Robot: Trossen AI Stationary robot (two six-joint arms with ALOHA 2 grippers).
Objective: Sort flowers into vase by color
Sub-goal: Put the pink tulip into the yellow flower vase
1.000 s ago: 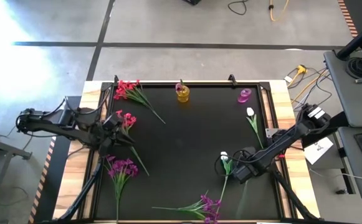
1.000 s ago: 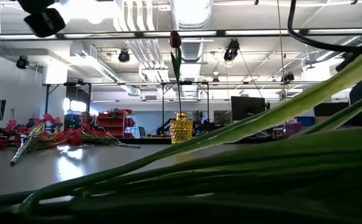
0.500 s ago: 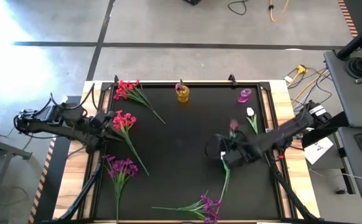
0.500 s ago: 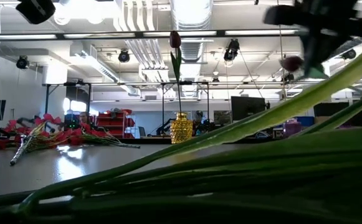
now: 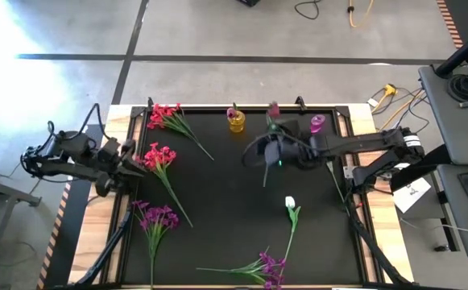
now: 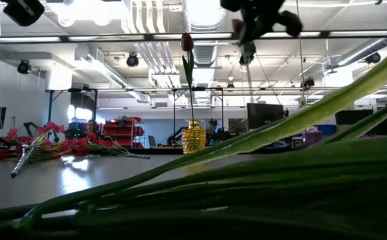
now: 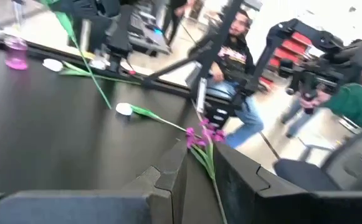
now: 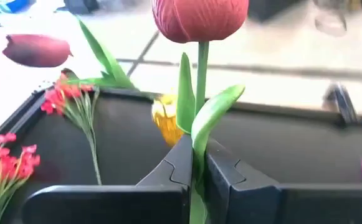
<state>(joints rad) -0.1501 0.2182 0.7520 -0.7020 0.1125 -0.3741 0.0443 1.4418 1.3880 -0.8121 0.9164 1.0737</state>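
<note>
At the left edge of the black bench (image 5: 217,217) the left pincer (image 5: 129,167) waits low beside a red-pink cluster (image 5: 158,155); its wrist view shows both fingers (image 7: 168,177) parted with nothing between them. Two red-pink clusters lie on the left side: that one, its thin green stem running toward the middle of the bench, and a second red-pink cluster (image 5: 163,114) at the far left corner. Nearer the front lies a purple-magenta cluster (image 5: 158,216), and a second purple-magenta cluster (image 5: 267,265) rests at the front edge, stem pointing left.

At the middle of the far edge stands a yellow vase (image 5: 236,122) holding one dark magenta bud (image 6: 187,43) on an upright stem. Just right of it, the right pincer (image 5: 272,145) hangs in the air above the bench, clenched on the stem of a red tulip bud (image 8: 199,17): a rounded, closed head on a straight green stem with two long leaves, the stem pinched between the dark fingers (image 8: 174,165).

Farther right a small pink vase (image 5: 316,123) sits at the far edge, apart from the yellow one. One white bud (image 5: 290,203) lies on the bench right of centre, its stem trailing toward the front.
</note>
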